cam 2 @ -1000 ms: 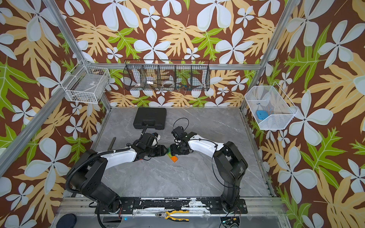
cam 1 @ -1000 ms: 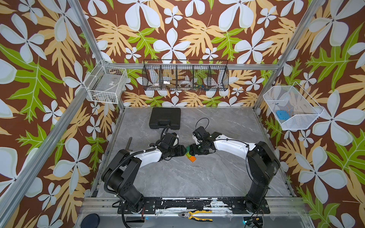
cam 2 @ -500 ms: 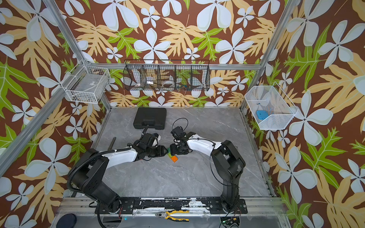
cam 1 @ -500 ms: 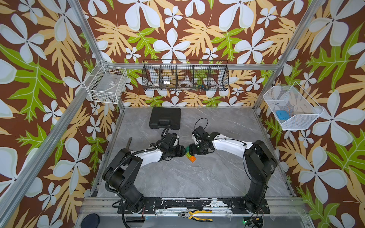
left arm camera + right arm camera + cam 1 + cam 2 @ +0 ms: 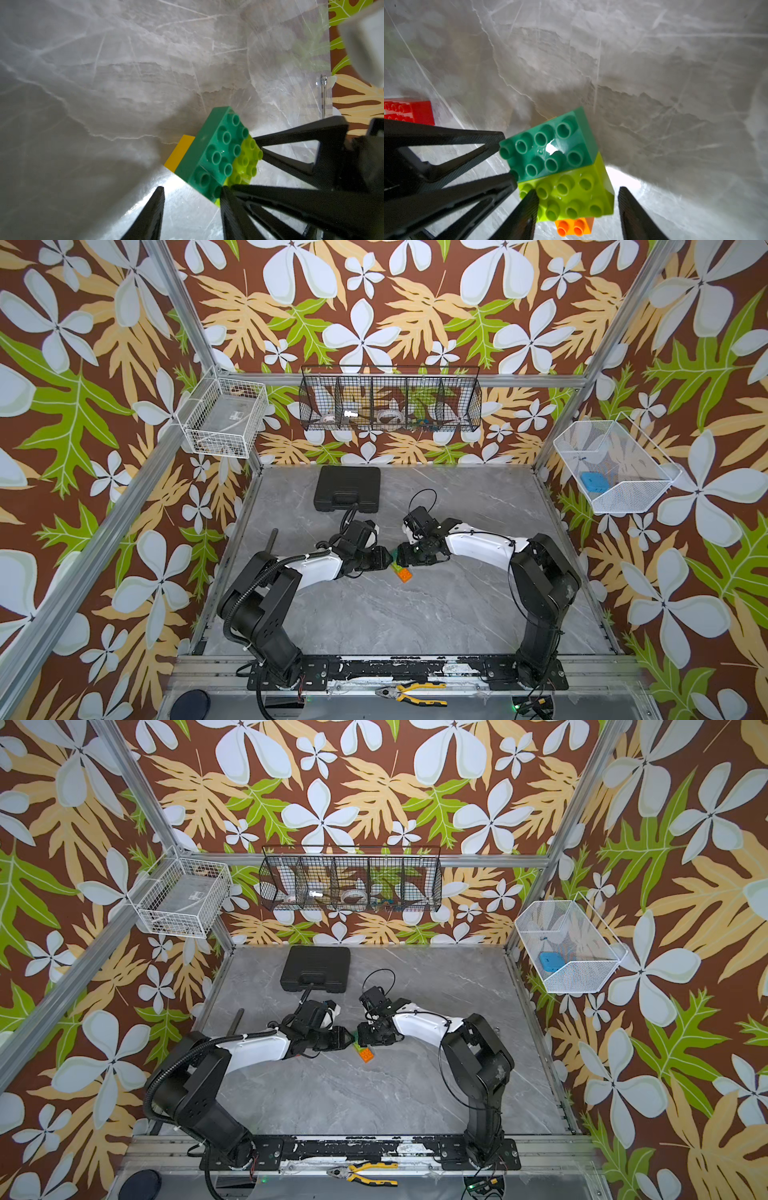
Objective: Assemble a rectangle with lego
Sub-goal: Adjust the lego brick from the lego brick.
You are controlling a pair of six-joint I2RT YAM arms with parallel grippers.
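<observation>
The rectangle is a joined lego block on the table. A dark green brick (image 5: 216,153) and a lime green brick (image 5: 571,193) sit side by side on a yellow brick (image 5: 179,153) and an orange brick (image 5: 575,226). My right gripper (image 5: 578,189) is open and straddles the lime brick's ends; one finger touches it and the other stands a sliver off. My left gripper (image 5: 191,188) is open, its fingertips (image 5: 512,178) against the dark green brick's short end, with bare table between them. A red brick (image 5: 409,112) lies apart. In both top views the grippers (image 5: 392,559) (image 5: 354,1038) meet nose to nose above the orange brick (image 5: 405,575) (image 5: 366,1055).
A black case (image 5: 347,488) lies at the back of the table. Yellow-handled pliers (image 5: 415,693) rest on the front rail. Wire baskets hang on the left wall (image 5: 224,423), back wall (image 5: 390,400) and right wall (image 5: 615,464). A dark rod (image 5: 272,537) lies by the left edge.
Both grippers have stayed at the block with hardly any arm motion. Their jaws have drawn closer together, the left more than the right.
</observation>
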